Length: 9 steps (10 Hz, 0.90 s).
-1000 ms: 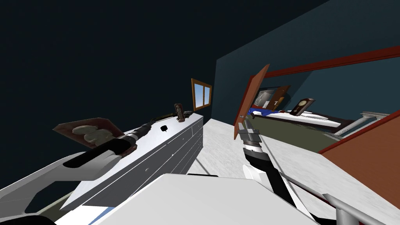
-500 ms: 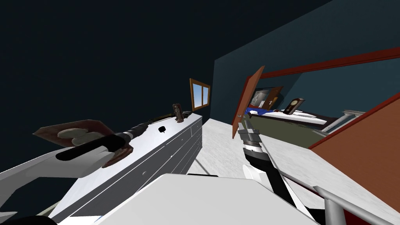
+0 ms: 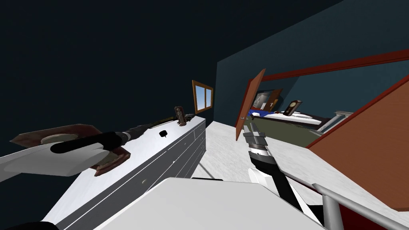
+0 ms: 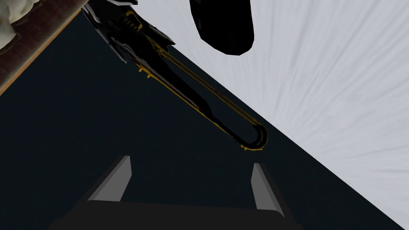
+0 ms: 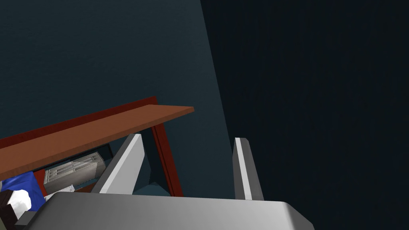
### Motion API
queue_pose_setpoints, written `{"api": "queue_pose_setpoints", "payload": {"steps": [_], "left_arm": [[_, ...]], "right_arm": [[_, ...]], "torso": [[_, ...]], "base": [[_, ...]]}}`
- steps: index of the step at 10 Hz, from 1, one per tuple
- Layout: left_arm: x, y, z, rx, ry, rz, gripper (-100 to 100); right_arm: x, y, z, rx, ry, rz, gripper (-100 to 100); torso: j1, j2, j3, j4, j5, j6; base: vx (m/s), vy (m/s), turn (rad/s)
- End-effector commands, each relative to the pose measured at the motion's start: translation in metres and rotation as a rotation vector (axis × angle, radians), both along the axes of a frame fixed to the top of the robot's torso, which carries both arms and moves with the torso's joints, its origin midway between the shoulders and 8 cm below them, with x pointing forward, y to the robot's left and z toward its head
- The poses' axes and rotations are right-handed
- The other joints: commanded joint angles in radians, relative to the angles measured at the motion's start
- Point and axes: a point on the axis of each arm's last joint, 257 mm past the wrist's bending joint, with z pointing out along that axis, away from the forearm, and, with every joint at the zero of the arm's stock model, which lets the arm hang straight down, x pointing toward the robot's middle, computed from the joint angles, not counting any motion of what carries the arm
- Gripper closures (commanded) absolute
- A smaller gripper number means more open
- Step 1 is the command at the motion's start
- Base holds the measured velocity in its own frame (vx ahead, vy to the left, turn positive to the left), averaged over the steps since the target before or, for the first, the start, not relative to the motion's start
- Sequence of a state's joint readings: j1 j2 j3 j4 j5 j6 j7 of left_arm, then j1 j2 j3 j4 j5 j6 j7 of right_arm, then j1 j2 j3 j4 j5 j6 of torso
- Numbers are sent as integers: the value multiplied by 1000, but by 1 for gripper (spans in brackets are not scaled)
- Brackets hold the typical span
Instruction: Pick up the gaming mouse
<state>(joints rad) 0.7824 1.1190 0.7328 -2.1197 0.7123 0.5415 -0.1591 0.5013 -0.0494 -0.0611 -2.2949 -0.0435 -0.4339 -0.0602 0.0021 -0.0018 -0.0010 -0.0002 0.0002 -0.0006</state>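
The left pincer (image 4: 191,161) is hovering spread over the white counter (image 4: 339,100), the black gaming mouse (image 3: 162,133) lying untouched left of centre; the right pincer (image 5: 189,137) is also spread.

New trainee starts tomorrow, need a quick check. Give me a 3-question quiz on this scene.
1. True or false: the left hand is shut on the black mouse.
2. What does the mouse lie on? A) the floor B) the white dresser top C) a bed
3. Fill in: the fingers of the right hand stand ____.
Key: 1 false, its fingers are open and short of the mouse; 2 B; 3 open.
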Motion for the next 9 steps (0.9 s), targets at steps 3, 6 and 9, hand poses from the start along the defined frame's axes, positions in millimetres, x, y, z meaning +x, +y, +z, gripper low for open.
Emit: {"api": "queue_pose_setpoints", "payload": {"steps": [3,6,9], "left_arm": [[-3,12,0,10,99,36,-100],[-8,21,3,8,191,72,-100],[-7,19,2,15,256,80,-100]], "right_arm": [[0,0,0,0,0,0,0],[0,0,0,0,0,0,0],[0,0,0,0,0,0,0]], "torso": [[0,-1,0,0,0,0],[0,-1,0,0,0,0],[0,-1,-1,0,0,0]], "base": [[14,10,-51],[20,11,-57],[20,9,-36]]}}
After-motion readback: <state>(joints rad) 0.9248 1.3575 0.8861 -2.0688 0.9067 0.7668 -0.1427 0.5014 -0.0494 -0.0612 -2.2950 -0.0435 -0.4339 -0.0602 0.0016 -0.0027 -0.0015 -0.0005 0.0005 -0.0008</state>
